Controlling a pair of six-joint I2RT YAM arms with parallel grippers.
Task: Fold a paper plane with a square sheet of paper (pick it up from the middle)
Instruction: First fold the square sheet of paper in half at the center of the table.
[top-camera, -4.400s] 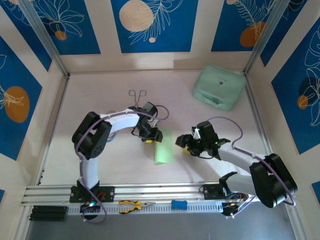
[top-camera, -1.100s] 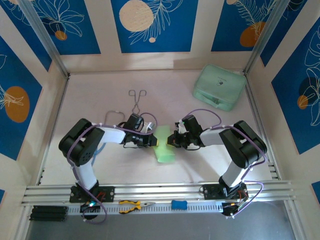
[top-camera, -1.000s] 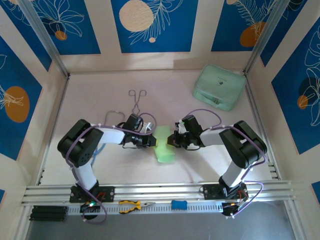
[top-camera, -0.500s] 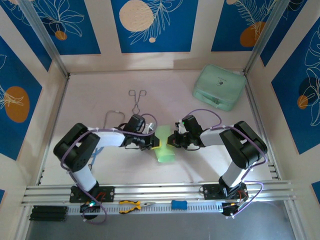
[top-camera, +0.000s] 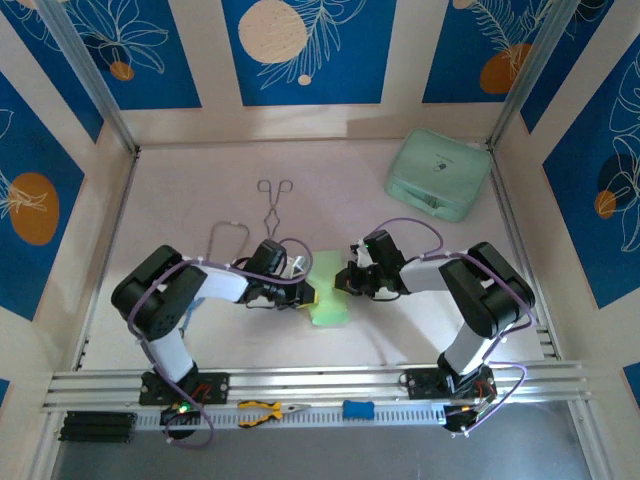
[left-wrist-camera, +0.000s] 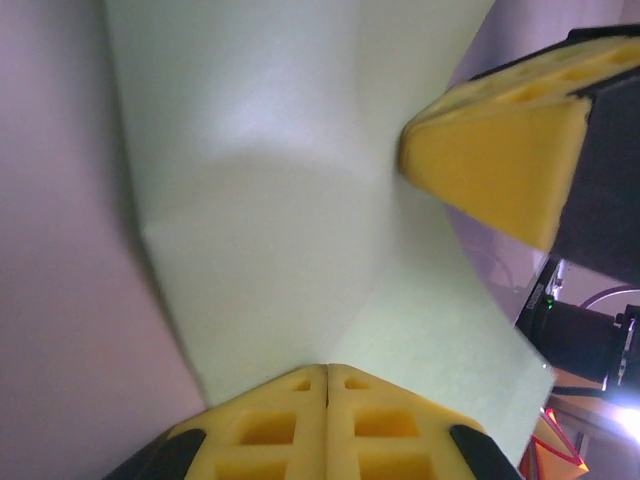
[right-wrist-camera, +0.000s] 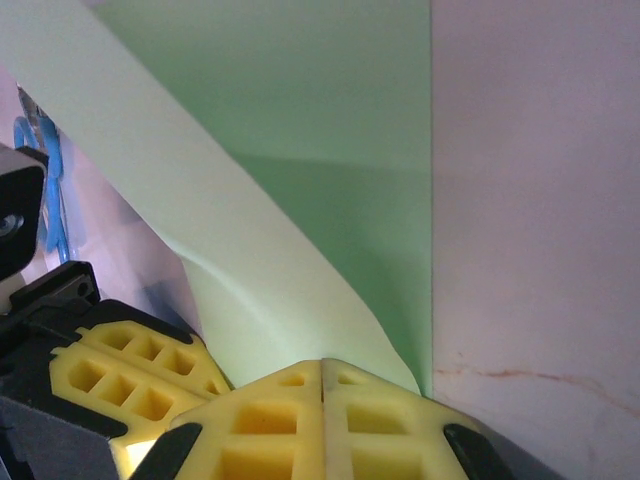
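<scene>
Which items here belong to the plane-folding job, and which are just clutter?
Job: thin light-green paper sheet, left gripper, right gripper.
Clutter: mint-green rounded case, metal tongs, yellow-handled pliers.

square sheet of paper (left-wrist-camera: 270, 230) cut off at the top of the left wrist shot, overhead its sides kinda hidden under left gripper (top-camera: 308, 292), right gripper (top-camera: 345, 283)
</scene>
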